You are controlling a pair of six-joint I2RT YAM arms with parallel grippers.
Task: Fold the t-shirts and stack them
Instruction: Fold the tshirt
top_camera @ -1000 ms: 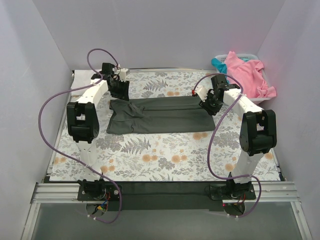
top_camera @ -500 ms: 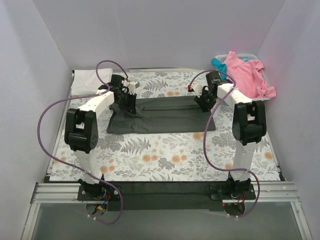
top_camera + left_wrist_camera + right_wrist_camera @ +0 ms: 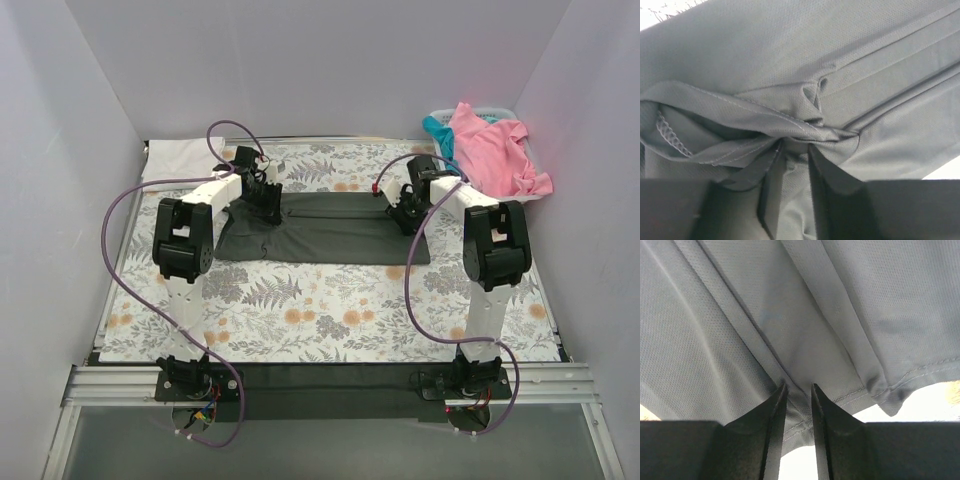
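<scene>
The dark charcoal grey t-shirt (image 3: 330,230) lies folded into a long band across the middle of the floral table cloth. My left gripper (image 3: 266,193) is part open at a bunch of its cloth (image 3: 795,145) at its left far edge. My right gripper (image 3: 406,205) is part open over its hem (image 3: 797,405) at the right end. The pink t-shirt (image 3: 495,150) and the teal t-shirt (image 3: 436,128) lie in the white basket (image 3: 515,203) at the back right. A white t-shirt (image 3: 180,158) lies folded at the back left corner.
The floral table cloth (image 3: 330,310) covers the table between grey walls. Purple cables loop from both arms over the table sides. The basket stands off the table's right far corner.
Both grippers have moved inward along the far edge of the charcoal shirt, the left one to the right and the right one slightly left. The shirt's left end still lies about where it did.
</scene>
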